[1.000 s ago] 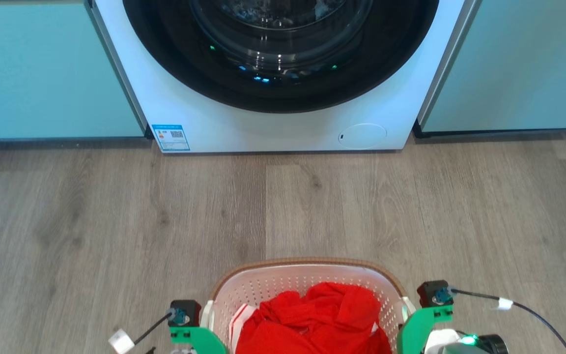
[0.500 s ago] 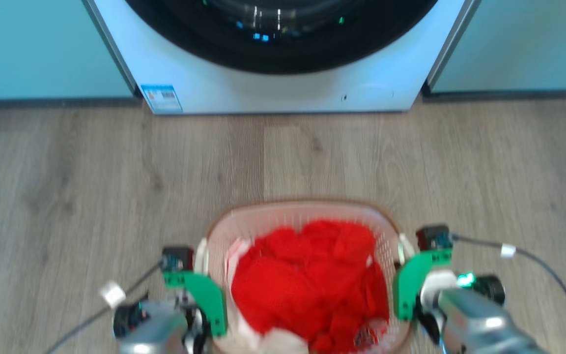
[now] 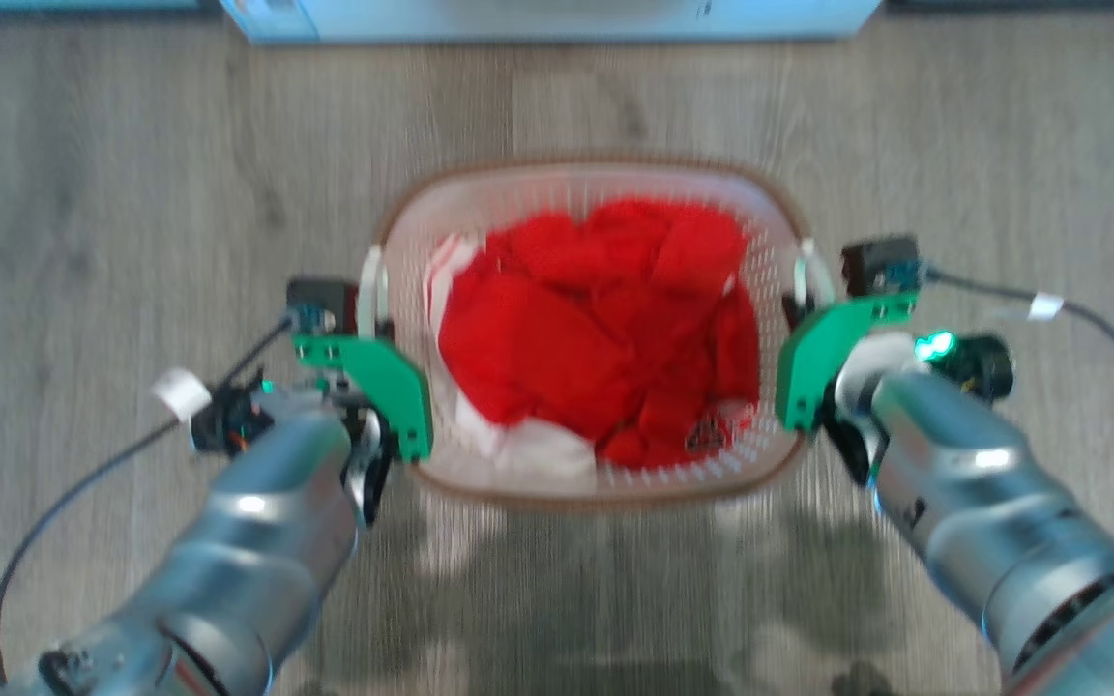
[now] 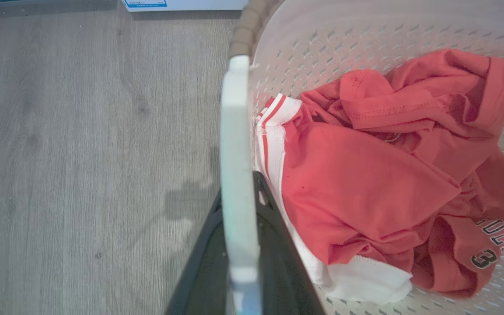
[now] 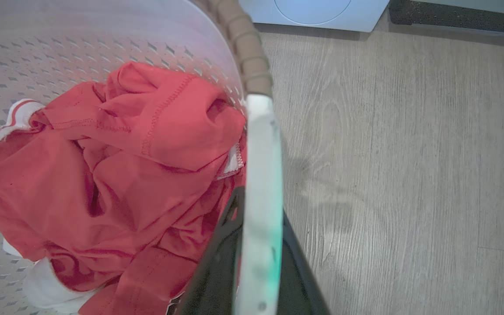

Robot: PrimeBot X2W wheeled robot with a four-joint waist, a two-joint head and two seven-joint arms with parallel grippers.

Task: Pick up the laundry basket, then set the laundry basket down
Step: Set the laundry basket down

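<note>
Clamping laundry basket, left claw, right claw

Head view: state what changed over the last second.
The head camera tipped downward, so the washing machine slid to the top edge. The laundry basket now sits nearer it, apparently carried forward. Unchanged: left end effector and right end effector stay clamped on its side handles; the red clothes stay inside.
</note>
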